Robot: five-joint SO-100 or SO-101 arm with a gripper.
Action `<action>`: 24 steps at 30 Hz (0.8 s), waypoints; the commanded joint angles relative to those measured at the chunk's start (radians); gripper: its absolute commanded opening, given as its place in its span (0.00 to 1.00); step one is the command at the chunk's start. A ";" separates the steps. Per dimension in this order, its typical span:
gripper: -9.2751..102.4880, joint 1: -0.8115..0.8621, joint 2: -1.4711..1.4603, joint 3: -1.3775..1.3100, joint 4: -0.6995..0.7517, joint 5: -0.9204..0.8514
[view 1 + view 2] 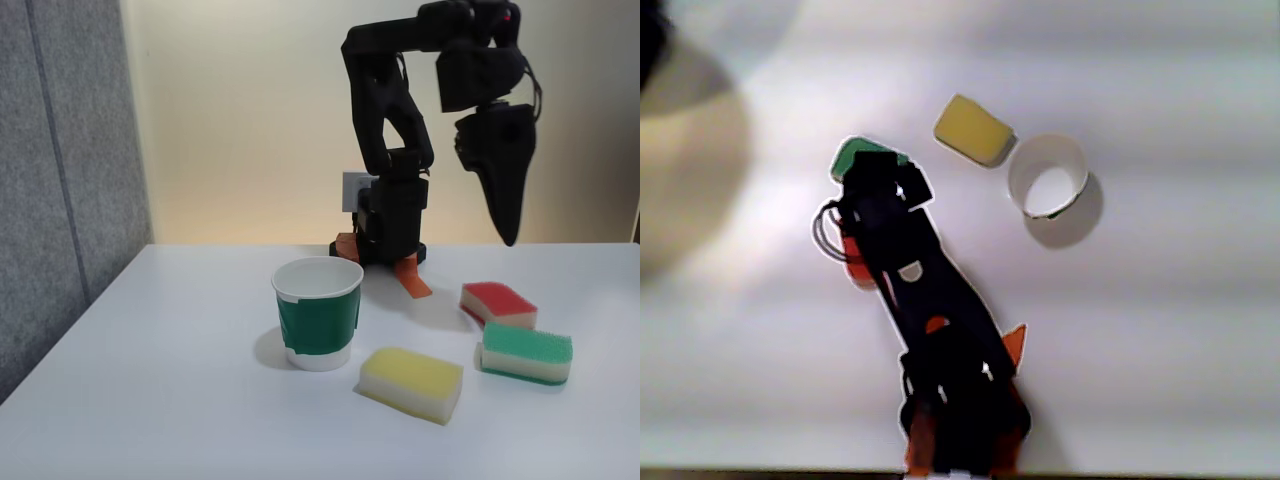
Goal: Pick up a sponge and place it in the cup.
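Sponge [497,302] w/ red top & cream body lies flat on the white table [150,400], untouched, to the right of the cup [318,313] in the fixed view & well apart from it. Sits just behind a green-topped sponge [526,354], the two nearly touching. Yellow sponge [411,383] lies near the cup's base, front-right. From above, red one mostly hidden under the arm, just a red sliver [854,262] at its left edge; cup [1077,160] stands upright, open mouth up, looks empty inside.

Gripper [509,238] hangs high above the table, tip pointing down, roughly over the red sponge, clear air between them. Fingers look pressed together to one dark point in the fixed view, nothing pinched.

Progress, judged from this: nothing done yet. No grasp, no lift, cup empty. Left to do: spread fingers, descend onto the red top, pinch, lift, carry across to the cup, release over the rim. Risk: green-topped neighbour so close could get nudged or caught.
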 commanded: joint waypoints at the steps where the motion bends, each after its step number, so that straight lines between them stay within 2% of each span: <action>1: 0.08 -0.054 -0.002 -0.023 -0.049 -0.043; 4: 0.08 -0.078 -0.011 0.006 -0.084 -0.133; 10: 0.08 -0.112 -0.023 0.038 -0.094 -0.198; 17: 0.08 -0.092 0.023 0.158 -0.193 -0.376; 24: 0.16 -0.080 0.011 0.190 -0.235 -0.523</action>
